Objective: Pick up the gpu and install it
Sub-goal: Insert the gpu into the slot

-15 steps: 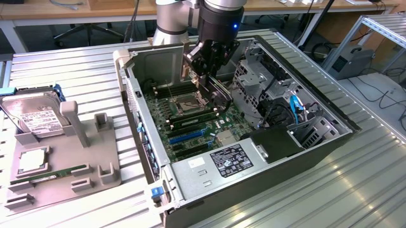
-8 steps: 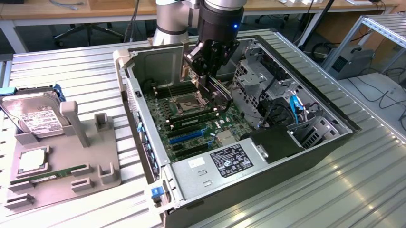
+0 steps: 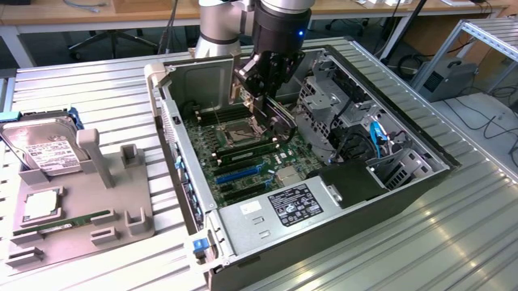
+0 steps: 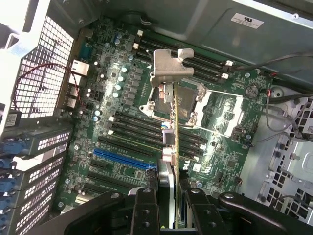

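Above the motherboard (image 4: 117,132) in the open case (image 3: 389,206), my hand (image 4: 168,198) pinches the gpu (image 4: 171,127) edge-on; silver bracket (image 4: 168,68) at its far end. Whether it touches the motherboard I cannot tell.

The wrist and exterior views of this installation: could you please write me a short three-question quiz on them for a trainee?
1. Multiple choice: what does the gripper hold? A) a cooling fan B) the gpu C) a screwdriver
2. True or false: the blue slot on the motherboard is empty.
3. Fill in: in the exterior view, the hard drive stands in the grey holder on the view's ____ side of the computer case.
Key: 1 B; 2 true; 3 left.
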Available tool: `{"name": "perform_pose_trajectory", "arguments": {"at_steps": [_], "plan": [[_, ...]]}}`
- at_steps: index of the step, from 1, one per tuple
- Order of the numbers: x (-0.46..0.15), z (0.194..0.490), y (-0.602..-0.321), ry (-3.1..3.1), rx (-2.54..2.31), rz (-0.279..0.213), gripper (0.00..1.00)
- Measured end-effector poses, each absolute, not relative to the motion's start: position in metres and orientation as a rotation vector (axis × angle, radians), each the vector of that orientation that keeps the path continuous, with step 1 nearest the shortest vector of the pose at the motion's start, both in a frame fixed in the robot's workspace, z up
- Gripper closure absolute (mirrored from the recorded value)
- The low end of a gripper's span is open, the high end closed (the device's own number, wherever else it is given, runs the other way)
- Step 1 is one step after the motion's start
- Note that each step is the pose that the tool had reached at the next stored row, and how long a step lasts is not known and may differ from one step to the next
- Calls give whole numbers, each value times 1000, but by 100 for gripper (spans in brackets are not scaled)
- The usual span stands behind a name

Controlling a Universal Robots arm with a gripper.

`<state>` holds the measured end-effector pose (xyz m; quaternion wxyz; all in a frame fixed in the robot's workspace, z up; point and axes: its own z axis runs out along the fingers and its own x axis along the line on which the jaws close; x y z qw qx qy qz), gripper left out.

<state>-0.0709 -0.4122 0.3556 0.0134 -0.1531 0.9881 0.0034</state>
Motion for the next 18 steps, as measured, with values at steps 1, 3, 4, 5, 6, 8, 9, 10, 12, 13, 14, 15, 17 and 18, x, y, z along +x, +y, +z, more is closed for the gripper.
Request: {"name": "perform_pose_trajectory", "arguments": {"at_steps": [1,3,4,5,6,8,9,10,12,13,14,15,17,18], "plan": [[-71,356,-412,3077,-480,11,73],[-71,356,-412,3077,-486,11,73],[-71,356,-412,3076,-488,11,73],[-71,356,-412,3076,-492,11,73],[-71,356,-412,3075,-495,11,73],[-71,356,-412,3074,-501,11,73],[-71,356,-412,3074,-503,11,73],[-71,356,-412,3073,-506,11,73],[-71,356,-412,3072,-512,11,73],[-71,356,-412,3072,-514,11,73],[-71,356,-412,3072,-517,11,73],[-71,356,-412,3071,-520,11,73],[-71,355,-412,3070,-526,11,73],[-71,356,-412,3070,-528,11,73]]}}
